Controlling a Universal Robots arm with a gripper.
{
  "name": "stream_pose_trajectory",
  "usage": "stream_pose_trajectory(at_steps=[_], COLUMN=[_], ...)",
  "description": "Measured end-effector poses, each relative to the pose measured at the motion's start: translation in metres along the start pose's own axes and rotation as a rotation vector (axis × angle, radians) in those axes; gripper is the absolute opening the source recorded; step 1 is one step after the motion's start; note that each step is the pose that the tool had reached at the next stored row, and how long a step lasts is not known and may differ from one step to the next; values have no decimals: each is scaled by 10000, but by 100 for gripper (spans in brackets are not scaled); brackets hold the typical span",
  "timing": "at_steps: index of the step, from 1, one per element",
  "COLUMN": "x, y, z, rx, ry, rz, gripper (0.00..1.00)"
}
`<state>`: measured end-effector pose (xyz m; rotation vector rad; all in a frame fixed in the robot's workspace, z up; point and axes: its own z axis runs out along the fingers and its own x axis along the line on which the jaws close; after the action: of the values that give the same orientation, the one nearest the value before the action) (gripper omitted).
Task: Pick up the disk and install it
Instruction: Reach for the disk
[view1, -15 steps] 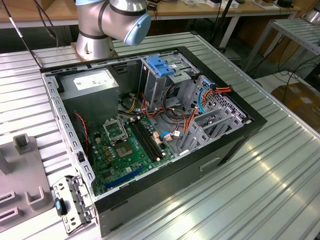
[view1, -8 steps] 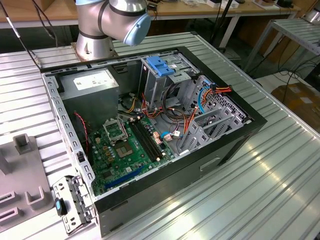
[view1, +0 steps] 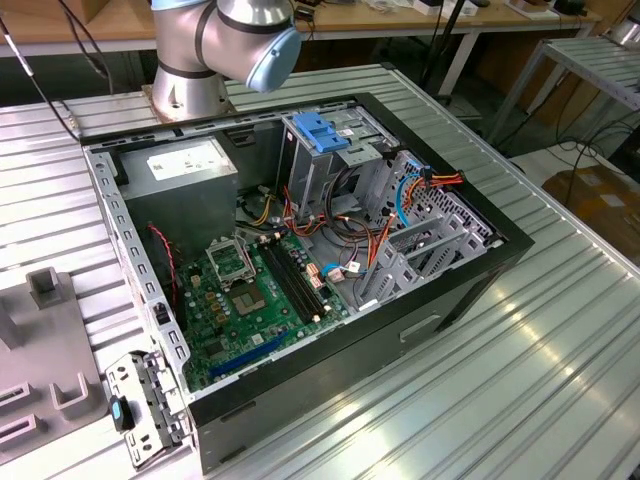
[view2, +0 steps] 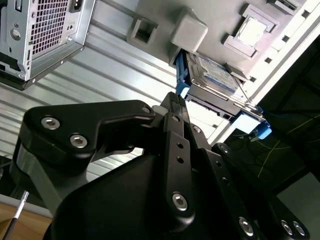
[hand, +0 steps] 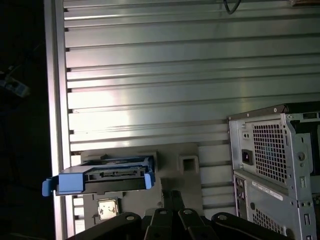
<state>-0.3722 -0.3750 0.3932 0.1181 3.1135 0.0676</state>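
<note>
Disk (view2: 216, 75) sits label-up on the grey fixture plate (view1: 35, 350) on the table (view1: 520, 380), about 8 o'clock off the open PC case (view1: 330, 370) in the exterior view, long axis pointing away from the gripper (view2: 175, 98), connector end toward it, jaws pinched together on nothing.

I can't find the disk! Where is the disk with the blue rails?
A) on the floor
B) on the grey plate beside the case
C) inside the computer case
B: in the first wrist view the disk lies on the grey plate, outside the computer case.
</note>
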Motion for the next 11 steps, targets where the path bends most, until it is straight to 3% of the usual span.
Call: stream_pose_trajectory(at_steps=[11], x=[149], y=[28], z=[-2], rx=[1], ry=[1], rz=[0], gripper=[11])
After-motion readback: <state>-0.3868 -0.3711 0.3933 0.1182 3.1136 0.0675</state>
